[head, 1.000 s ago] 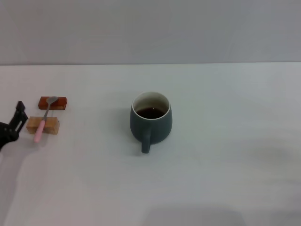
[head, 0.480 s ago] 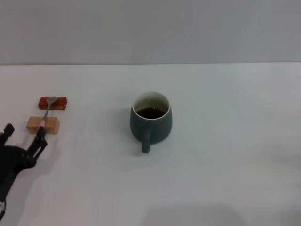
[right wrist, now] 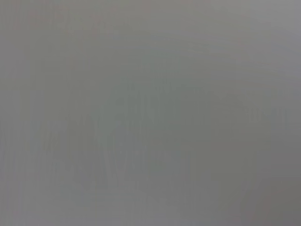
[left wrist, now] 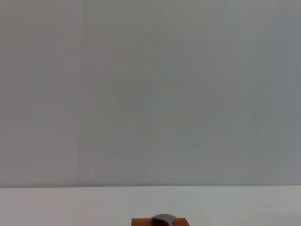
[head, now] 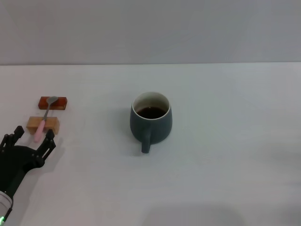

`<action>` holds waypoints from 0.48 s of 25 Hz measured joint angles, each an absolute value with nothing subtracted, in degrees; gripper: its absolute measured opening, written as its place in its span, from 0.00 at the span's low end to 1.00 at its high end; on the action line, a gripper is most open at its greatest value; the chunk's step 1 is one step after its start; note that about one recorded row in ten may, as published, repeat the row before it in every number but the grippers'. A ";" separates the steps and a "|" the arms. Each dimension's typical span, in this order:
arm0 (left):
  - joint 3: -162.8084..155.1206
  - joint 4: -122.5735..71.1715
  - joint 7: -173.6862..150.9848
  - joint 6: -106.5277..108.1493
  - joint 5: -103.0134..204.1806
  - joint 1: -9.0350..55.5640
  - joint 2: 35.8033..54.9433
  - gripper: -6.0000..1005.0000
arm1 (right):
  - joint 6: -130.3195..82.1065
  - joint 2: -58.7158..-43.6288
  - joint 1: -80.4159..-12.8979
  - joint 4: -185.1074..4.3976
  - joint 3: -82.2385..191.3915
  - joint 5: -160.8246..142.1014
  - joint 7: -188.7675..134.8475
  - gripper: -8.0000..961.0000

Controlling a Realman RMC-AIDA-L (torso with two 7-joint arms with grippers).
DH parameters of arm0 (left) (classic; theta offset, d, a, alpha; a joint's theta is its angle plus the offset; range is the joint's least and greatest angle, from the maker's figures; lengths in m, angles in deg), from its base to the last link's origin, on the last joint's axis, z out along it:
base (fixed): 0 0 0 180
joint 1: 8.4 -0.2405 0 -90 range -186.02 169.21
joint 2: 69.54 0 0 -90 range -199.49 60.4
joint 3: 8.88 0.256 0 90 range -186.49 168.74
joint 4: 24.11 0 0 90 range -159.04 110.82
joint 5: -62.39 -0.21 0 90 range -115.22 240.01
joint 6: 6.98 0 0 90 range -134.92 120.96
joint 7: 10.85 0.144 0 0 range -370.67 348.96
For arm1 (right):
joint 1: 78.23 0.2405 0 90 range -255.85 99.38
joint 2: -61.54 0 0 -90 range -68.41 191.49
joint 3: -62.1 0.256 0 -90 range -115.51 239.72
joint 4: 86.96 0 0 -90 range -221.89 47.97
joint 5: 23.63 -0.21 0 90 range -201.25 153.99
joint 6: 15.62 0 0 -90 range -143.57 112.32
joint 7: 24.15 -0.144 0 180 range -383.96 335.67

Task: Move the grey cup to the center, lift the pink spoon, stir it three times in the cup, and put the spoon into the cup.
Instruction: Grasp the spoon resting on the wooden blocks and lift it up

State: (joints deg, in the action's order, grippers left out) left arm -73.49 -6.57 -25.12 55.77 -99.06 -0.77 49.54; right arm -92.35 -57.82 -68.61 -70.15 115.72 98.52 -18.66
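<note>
The grey cup point(head: 150, 119) stands upright near the table's middle, handle toward me, with dark liquid inside. The pink spoon point(head: 44, 117) lies at the far left across two small blocks: its grey bowl on the reddish-brown block point(head: 52, 102), its pink handle over the tan wooden block point(head: 43, 125). My left gripper point(head: 32, 137) is open, its fingers either side of the handle's near end, just in front of the tan block and not touching the spoon. The left wrist view shows the reddish-brown block point(left wrist: 160, 221) with the spoon bowl on it. My right gripper is out of view.
The white table point(head: 225, 155) runs to a grey wall at the back. The right wrist view shows only a flat grey surface.
My left gripper has moved from the far left edge rightward and toward me, turning so its open fingers now point at the spoon's handle end. Cup, spoon and blocks have not moved.
</note>
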 joint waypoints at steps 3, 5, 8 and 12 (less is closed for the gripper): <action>-72.86 -6.90 -22.79 55.37 -99.09 -0.18 49.54 0.83 | -92.30 -57.81 -68.62 -70.15 115.72 98.53 -18.67 0.01; -72.33 -6.58 -19.79 55.14 -99.09 -0.22 49.54 0.83 | -92.25 -57.81 -68.63 -70.07 115.72 98.53 -18.68 0.01; -72.23 -6.40 -19.33 54.72 -99.07 -0.20 49.54 0.83 | -92.25 -57.81 -68.65 -69.94 115.72 98.52 -18.69 0.01; -72.44 -6.40 -19.35 52.31 -98.92 0.32 49.54 0.83 | -92.25 -57.81 -68.66 -69.91 115.72 98.52 -18.70 0.01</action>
State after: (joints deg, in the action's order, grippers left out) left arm -72.44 -6.40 -19.35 52.31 -98.92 0.32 49.54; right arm -92.25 -57.81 -68.66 -69.91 115.72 98.52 -18.70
